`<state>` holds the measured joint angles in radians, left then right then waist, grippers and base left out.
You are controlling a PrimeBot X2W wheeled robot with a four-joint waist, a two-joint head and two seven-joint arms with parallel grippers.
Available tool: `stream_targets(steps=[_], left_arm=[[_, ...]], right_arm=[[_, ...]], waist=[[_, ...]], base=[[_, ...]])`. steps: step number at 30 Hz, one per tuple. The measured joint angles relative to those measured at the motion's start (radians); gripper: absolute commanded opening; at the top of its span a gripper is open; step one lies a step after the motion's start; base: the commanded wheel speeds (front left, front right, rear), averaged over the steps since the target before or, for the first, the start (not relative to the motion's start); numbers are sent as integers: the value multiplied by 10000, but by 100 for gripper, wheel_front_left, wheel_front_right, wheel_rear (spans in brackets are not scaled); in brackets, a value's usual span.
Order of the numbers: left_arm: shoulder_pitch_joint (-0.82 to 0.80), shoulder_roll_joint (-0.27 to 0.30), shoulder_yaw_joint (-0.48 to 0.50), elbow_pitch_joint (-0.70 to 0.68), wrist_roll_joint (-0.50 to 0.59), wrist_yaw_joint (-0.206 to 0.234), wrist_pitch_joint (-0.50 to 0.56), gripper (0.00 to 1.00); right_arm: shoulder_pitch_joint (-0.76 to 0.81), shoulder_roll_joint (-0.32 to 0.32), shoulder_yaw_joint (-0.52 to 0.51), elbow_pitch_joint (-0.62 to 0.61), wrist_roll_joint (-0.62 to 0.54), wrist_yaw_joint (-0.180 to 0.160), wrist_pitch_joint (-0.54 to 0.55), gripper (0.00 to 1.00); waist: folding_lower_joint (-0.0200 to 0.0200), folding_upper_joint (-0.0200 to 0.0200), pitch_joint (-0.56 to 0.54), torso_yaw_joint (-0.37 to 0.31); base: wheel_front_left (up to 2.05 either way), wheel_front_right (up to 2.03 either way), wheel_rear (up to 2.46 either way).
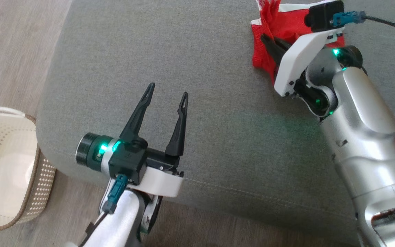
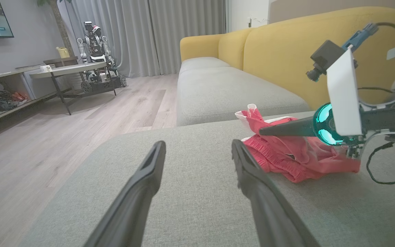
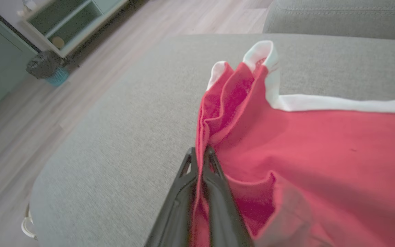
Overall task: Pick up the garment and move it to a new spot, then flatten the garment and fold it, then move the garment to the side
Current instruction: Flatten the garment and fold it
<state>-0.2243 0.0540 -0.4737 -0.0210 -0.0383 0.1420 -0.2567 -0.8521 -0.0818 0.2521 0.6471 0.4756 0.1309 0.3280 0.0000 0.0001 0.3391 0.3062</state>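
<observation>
R gripper (image 3: 200,152) pinches a fold of the red garment (image 3: 303,147), fingers pressed together. L gripper (image 1: 168,90) is spread wide over the grey cushion (image 1: 235,144).

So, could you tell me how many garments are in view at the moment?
1: the red garment, crumpled at the far right of the grey cushion, with a fold pinched in the shut right gripper. Its arm covers part, so more may be hidden.

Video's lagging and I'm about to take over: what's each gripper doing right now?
Left gripper: open, holding nothing.
Right gripper: closed on a fold of the red garment.
</observation>
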Motion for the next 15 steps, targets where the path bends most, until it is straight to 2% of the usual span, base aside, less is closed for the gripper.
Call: stream_targets(steps=[4, 9, 15], left_arm=[[3, -4, 8, 17, 0, 25, 0, 100], [105, -2, 59, 6, 4, 81, 0, 100], [363, 15, 123, -8, 19, 82, 0, 100]], right_arm=[[-242, 10, 81, 6, 472, 0, -652, 100], [-262, -98, -556, -441, -203, 0, -1193, 100], [499, -1246, -1459, -1741, -949, 0, -1490, 100]], waist=[[0, 0, -69, -96], [0, 0, -185, -328], [0, 0, -344, -572]], base=[[0, 0, 0], [0, 0, 0], [0, 0, 0]])
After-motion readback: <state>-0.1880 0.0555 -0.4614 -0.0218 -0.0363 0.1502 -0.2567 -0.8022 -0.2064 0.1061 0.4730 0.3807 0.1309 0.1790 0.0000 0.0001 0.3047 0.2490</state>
